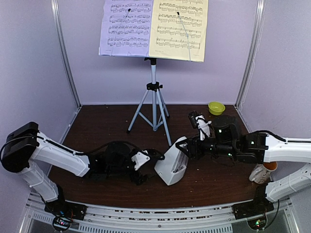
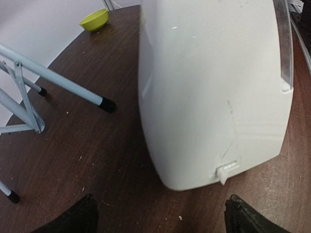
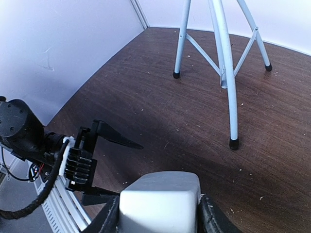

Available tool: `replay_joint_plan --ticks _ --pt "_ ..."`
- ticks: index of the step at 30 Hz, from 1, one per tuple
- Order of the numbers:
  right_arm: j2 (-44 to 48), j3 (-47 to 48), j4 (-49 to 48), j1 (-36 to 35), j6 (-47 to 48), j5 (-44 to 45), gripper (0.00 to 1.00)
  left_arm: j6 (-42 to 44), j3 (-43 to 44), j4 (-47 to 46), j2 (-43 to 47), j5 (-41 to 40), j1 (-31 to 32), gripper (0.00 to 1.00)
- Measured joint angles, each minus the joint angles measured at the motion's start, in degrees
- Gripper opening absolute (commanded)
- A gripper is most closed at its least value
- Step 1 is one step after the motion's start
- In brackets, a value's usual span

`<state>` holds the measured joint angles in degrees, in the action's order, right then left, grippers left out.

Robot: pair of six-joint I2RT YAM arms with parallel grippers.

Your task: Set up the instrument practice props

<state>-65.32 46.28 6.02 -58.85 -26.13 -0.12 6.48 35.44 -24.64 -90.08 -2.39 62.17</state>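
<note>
Right fingers (image 3: 208, 219) are clamped on the narrow top of the metronome (image 3: 160, 201), one on each side. My left fingers (image 2: 75, 217) stand wide apart with nothing between them, just short of its broad pale flank.

From above, the metronome sits tilted near the middle of the desk (image 1: 97, 126), its top leaning toward my right arm. I cannot tell whether its base rests flat or on one edge.

Further back, the stand (image 1: 153, 87) is up on its tripod legs (image 3: 233, 97), with both pages (image 1: 153, 26) spread side by side on it. I judge that part done. What is left is getting the metronome upright and letting go.

For room: the near desk edge lies close behind the metronome, so I would not pull it toward me. The nearest tripod foot is close ahead of it. Bare wood lies between the two and off to the left. The bowl (image 1: 216, 108) sits in the far right corner and the mug (image 1: 262, 172) beside my right arm, both well apart from my grip. Walls (image 1: 34, 58) close three sides.
</note>
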Motion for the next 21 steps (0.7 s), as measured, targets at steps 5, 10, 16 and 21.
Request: replay_joint_plan --ticks 5,10,16,21 --pt "-3.74 2.62 2.49 -2.27 -4.74 7.80 0.03 -4.92 -2.78 -0.24 4.33 -7.13 -0.68 0.98" --pt "-9.81 8.17 6.86 -5.70 -10.56 16.96 0.09 -10.88 -5.40 -1.40 10.08 -15.87 -0.74 0.98" --pt "-17.70 18.80 15.69 -9.38 -18.03 27.32 0.19 -15.91 -5.79 -0.57 14.60 -25.11 -0.85 0.98" --pt "-24.83 29.31 25.31 -12.33 -24.06 35.41 0.18 -18.03 -5.95 -0.28 16.31 -28.87 -1.33 0.98"
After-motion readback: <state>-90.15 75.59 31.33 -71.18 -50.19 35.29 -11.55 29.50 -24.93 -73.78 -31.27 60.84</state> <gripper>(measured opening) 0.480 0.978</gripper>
